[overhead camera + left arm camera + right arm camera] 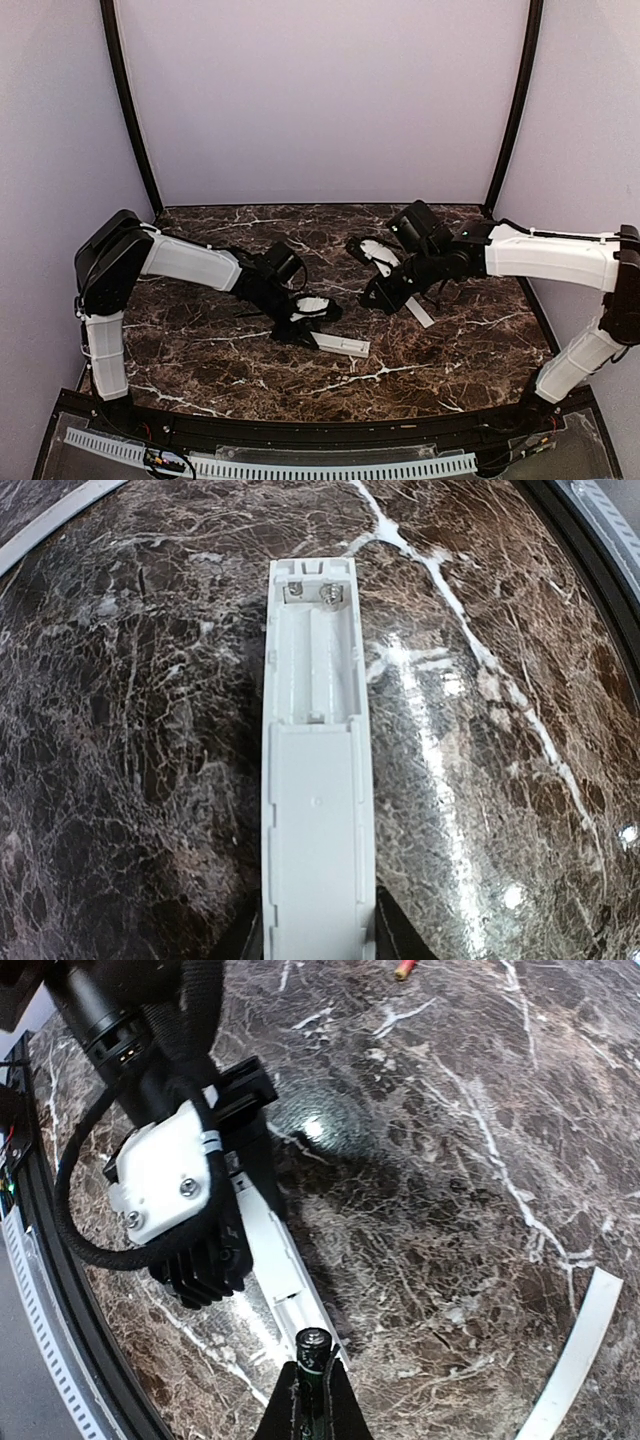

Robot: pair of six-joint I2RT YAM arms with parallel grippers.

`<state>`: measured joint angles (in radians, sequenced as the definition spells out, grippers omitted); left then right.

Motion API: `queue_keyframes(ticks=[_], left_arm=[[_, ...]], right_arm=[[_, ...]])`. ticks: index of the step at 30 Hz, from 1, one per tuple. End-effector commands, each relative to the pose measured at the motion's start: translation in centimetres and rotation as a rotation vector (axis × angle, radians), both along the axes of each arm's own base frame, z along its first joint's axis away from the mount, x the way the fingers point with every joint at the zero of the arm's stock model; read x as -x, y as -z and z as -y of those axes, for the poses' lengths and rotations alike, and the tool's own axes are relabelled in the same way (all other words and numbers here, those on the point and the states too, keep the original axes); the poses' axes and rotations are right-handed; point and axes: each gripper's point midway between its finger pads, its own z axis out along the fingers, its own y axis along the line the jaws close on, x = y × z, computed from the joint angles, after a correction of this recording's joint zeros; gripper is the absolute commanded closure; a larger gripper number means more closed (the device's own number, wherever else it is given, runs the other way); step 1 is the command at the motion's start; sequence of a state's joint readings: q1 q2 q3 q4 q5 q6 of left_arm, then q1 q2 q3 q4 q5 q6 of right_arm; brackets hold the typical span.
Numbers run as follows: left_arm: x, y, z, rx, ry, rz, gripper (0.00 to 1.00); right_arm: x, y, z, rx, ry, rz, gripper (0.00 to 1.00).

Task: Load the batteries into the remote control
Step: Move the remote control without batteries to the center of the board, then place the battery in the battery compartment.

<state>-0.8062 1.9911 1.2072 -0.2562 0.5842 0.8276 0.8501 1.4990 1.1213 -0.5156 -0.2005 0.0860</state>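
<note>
The right pincer (308, 1405) clamps the dark battery (311, 1348); remote control (283, 1265) just beside.

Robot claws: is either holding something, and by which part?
Left gripper: long white plastic remote control, by the end opposite its open bay. Right gripper: dark cylindrical battery, by its lower part.

Remote (315, 810): long white bar flat on worktop (150, 730), battery bay open, empty. Dark battery (312, 1343): held in right jaws by remote's end. Red-orange battery (404, 970): loose on worktop, well apart.
</note>
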Motion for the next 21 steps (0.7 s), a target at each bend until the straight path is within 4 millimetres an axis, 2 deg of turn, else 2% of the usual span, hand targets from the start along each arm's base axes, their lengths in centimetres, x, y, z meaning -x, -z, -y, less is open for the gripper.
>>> queue_keyframes(ticks=[1, 2, 4, 6, 13, 18, 21], left_arm=[[1.2, -1.1, -1.0, -0.022, 0.032, 0.006, 0.54], [1.0, -1.5, -0.9, -0.017, 0.026, 0.025, 0.43], [0.6, -2.5, -0.8, -0.002, 0.006, 0.049, 0.34], [0.2, -3.7, -0.8, 0.014, -0.014, 0.078, 0.30], [0.0, -8.1, -2.4, 0.052, -0.104, 0.158, 0.25], [-0.1, -11.7, -4.2, 0.133, -0.232, 0.206, 0.25], [-1.0, -13.8, -5.7, 0.157, -0.317, 0.253, 0.24]], right_arm=[[0.9, 1.6, -1.1, 0.022, -0.083, -0.004, 1.00], [1.0, 1.9, -1.2, 0.030, -0.092, -0.008, 1.00], [1.2, 2.3, -1.5, 0.038, -0.109, -0.010, 1.00], [1.3, 2.6, -1.8, 0.051, -0.121, -0.012, 1.00], [2.1, 3.8, -3.3, 0.077, -0.212, -0.017, 1.00], [2.6, 5.6, -4.5, 0.111, -0.274, -0.023, 1.00], [2.6, 6.9, -4.7, 0.138, -0.288, -0.035, 1.00]])
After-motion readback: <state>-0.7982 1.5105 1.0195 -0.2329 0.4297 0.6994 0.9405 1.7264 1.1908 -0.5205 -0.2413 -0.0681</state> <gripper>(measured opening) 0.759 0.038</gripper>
